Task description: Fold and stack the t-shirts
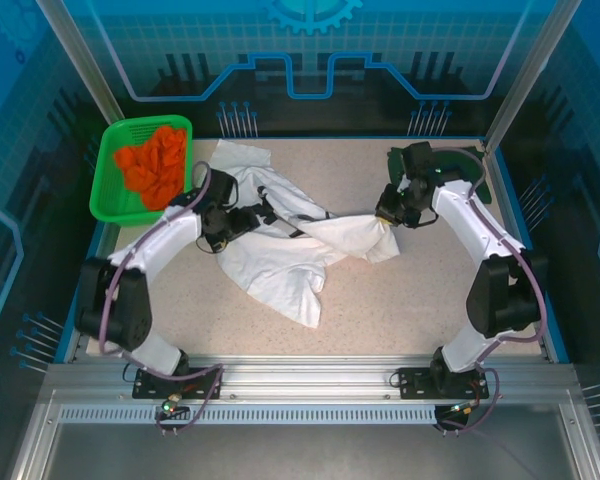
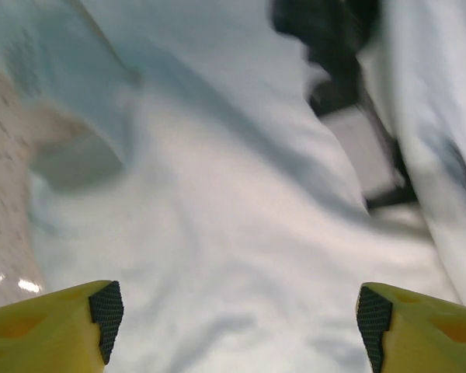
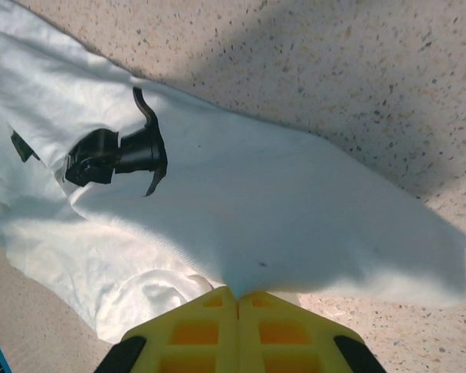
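Observation:
The white t-shirt (image 1: 280, 262) lies crumpled across the middle of the table. My right gripper (image 1: 385, 218) is shut on an edge of it and holds that part lifted; in the right wrist view the cloth (image 3: 241, 194) runs out from between the closed yellow fingers (image 3: 237, 299). My left gripper (image 1: 218, 232) hovers over the shirt's left side, its fingers (image 2: 101, 311) spread wide apart above white cloth (image 2: 233, 256) with nothing between them. A dark green t-shirt (image 1: 472, 165) lies at the back right, partly hidden behind the right arm.
A green mesh basket (image 1: 115, 160) with orange cloth (image 1: 158, 162) stands at the back left corner. Bare speckled tabletop (image 1: 410, 300) lies in front of and to the right of the white shirt. The enclosure frame posts rise at both back corners.

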